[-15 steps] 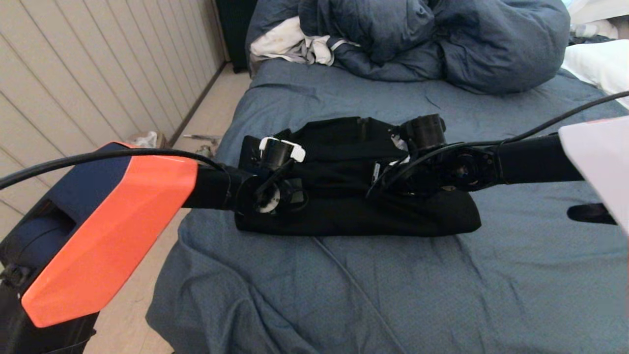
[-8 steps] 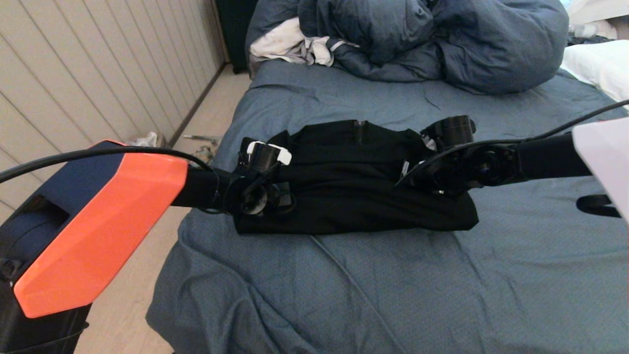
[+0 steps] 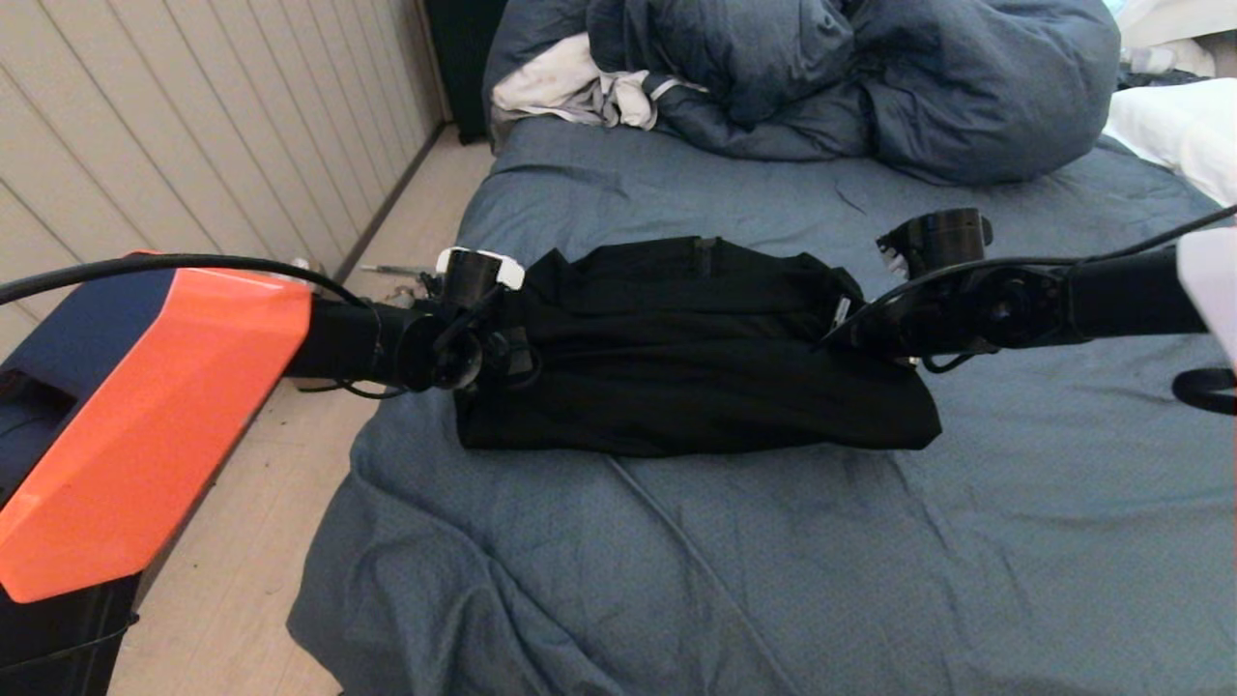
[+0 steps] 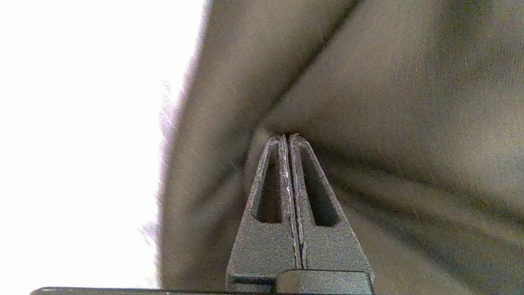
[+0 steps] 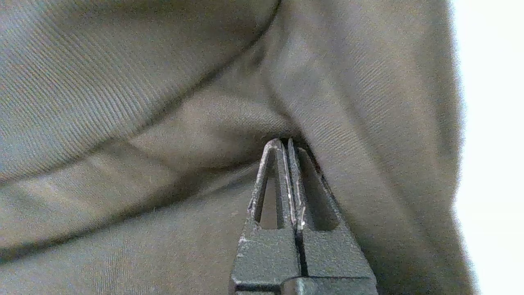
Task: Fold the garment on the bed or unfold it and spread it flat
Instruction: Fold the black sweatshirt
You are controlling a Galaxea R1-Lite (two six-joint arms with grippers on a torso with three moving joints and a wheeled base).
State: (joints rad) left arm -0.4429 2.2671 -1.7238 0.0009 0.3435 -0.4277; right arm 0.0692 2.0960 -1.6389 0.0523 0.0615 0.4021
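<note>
**Across the bed: two claws pinch a black bundle from both ends**

At the left end of the garment (image 3: 691,353), the left claw (image 3: 512,338) is clenched tight, its fingers (image 4: 282,180) pressed together with the tips buried in a crease of the black fabric. From the wrist camera it reads as a pinch on that edge, though how much cloth sits between the tips I can't make out. Moving across: the sweatshirt lies as a long folded band across the middle of the bed (image 3: 773,561), resting on the wrinkled blue-grey sheet, well short of the duvet (image 3: 870,87) heaped at the far end. Over on the right end, the right claw (image 3: 846,329) is clenched too, fingers (image 5: 282,180) nosed into a fold, cloth gathered around the tips. Why both ends at once? My read: gripping the two sides lets the arms draw the band taut and control it as one piece, so it can be pulled out wide and smoothed on the bed.
</note>
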